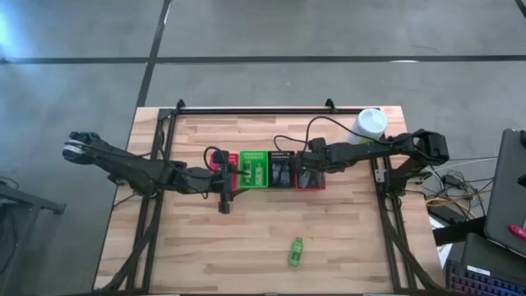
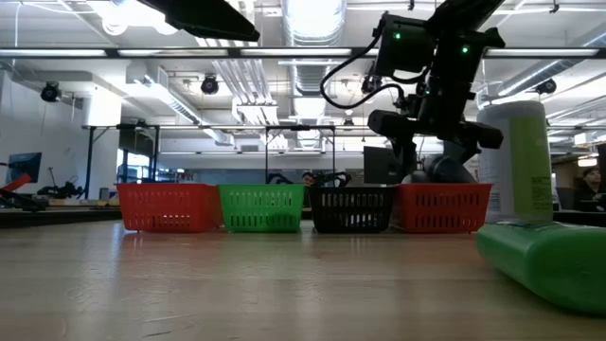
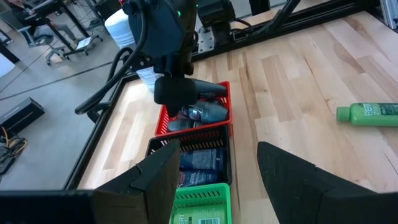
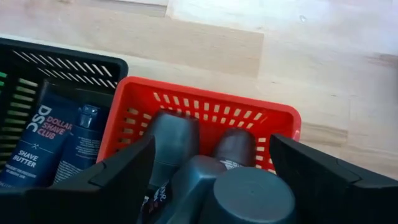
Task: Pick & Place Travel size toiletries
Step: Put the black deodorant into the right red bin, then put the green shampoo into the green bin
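Four mesh baskets stand in a row mid-table: red [image 2: 169, 208], green [image 2: 262, 208], black [image 2: 352, 210], red [image 2: 443, 208]. My right gripper [image 4: 211, 168] hangs open, pointing steeply down over the right red basket [image 4: 205, 112]. Its fingers stand on either side of the grey oval mini bottles [image 4: 177, 140] lying in that basket. Dark blue tubes [image 4: 43, 137] lie in the black basket, and green bottles [image 1: 253, 171] in the green one. My left gripper [image 3: 214, 180] is open with nothing between its fingers, above the table by the row's left end [image 1: 225, 196]. A green bottle [image 1: 296, 252] lies on its side near the table's front.
A tall white canister [image 1: 370, 125] stands at the table's far right corner, behind my right arm. In the low view the green bottle [image 2: 559, 265] lies close in front of the camera. Bare wood [image 1: 205, 247] spreads in front of the baskets.
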Controlling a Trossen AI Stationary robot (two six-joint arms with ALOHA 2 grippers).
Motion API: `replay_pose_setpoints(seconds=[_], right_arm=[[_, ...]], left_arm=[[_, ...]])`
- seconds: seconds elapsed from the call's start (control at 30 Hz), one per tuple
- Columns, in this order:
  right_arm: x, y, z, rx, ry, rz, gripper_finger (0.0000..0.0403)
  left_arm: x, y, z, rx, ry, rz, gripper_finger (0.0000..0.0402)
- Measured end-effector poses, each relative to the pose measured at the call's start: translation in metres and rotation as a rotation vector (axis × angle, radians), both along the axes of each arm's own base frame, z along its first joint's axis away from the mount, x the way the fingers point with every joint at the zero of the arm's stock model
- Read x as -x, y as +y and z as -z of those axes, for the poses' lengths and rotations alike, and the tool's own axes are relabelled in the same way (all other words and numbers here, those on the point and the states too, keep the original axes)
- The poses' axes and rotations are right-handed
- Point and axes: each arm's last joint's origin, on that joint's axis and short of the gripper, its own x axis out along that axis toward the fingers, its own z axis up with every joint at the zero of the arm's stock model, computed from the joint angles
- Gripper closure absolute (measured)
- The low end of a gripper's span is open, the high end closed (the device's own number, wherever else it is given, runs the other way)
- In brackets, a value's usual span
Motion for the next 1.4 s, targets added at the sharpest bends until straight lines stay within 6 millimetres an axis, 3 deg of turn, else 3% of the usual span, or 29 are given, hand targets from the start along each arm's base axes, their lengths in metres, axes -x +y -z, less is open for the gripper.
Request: replay_pose_setpoints(seconds=[0.63, 0.87, 1.0, 1.17, 1.27, 1.4], right_arm=[[-0.010, -0.008, -0.029, 0.083, 0.040, -0.025, 0.0065], [-0.010, -0.001, -0.041, 0.025, 0.074, -0.055, 0.0074], [-0.015, 0.023, -0.048, -0.083, 0.050, -0.153, 0.0076], [-0.014, 0.082, -0.067, -0.268, -0.004, -0.219, 0.0068], [-0.009, 0.118, -0.069, -0.435, -0.044, -0.180, 0.0062], [-0.007, 0.158, -0.057, -0.572, -0.121, -0.059, 0.0054]], left_arm=[[0.000, 0.000, 0.001, -0.012, 0.009, 0.004, 0.0181], [0.000, 0.000, 0.001, -0.013, 0.010, 0.004, 0.0181], [0.001, 0.000, 0.002, -0.016, 0.027, 0.004, 0.0181], [0.002, 0.000, 0.005, -0.020, 0.056, 0.002, 0.0181], [0.002, 0.001, 0.005, -0.020, 0.056, 0.002, 0.0181], [0.002, 0.001, 0.005, -0.021, 0.056, 0.002, 0.0181]])
